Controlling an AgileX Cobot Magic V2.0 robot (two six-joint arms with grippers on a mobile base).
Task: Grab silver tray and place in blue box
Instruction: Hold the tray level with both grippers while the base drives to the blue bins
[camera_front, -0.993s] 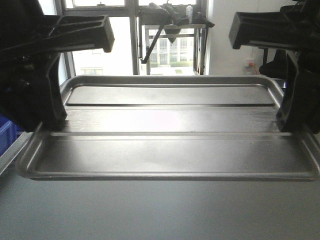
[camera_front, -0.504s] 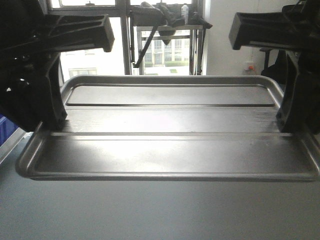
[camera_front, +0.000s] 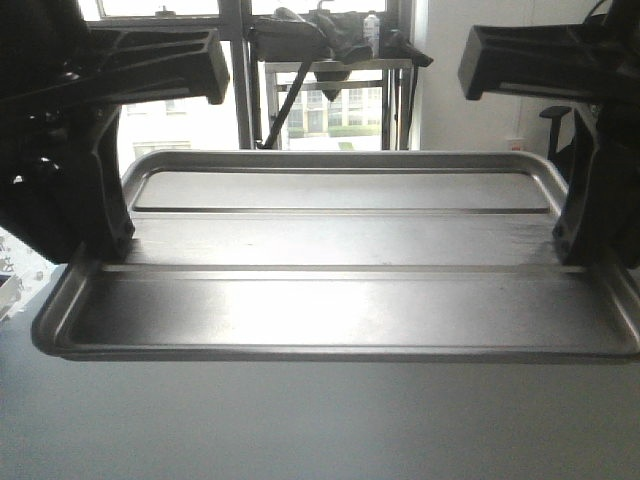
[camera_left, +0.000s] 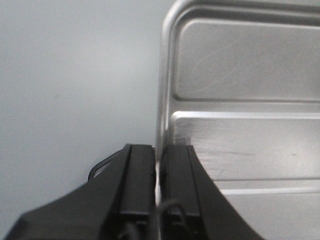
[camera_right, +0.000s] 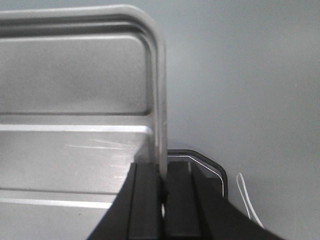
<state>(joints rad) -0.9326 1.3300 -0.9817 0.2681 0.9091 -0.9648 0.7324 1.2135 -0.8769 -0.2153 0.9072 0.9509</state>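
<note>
Tray (camera_front: 340, 300): held level above grey surface (camera_front: 300, 430). Left gripper (camera_left: 157, 160), right gripper (camera_right: 162, 175): each clamped on 1 short rim; 2 opposed grips prevent tilting during carry.

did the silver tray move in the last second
Yes. The silver tray holds its spot in the front view, but the window post behind it has slid left, so the tray has swung rightward against it.

The silver tray (camera_front: 340, 300) is seen as glossy polished metal, with fine scratches on its floor. The left gripper (camera_left: 157, 155) and right gripper (camera_right: 163, 172) are finished in matt black, plastic-looking material. The grey surface (camera_front: 320, 430) is rendered smooth and matt.
</note>
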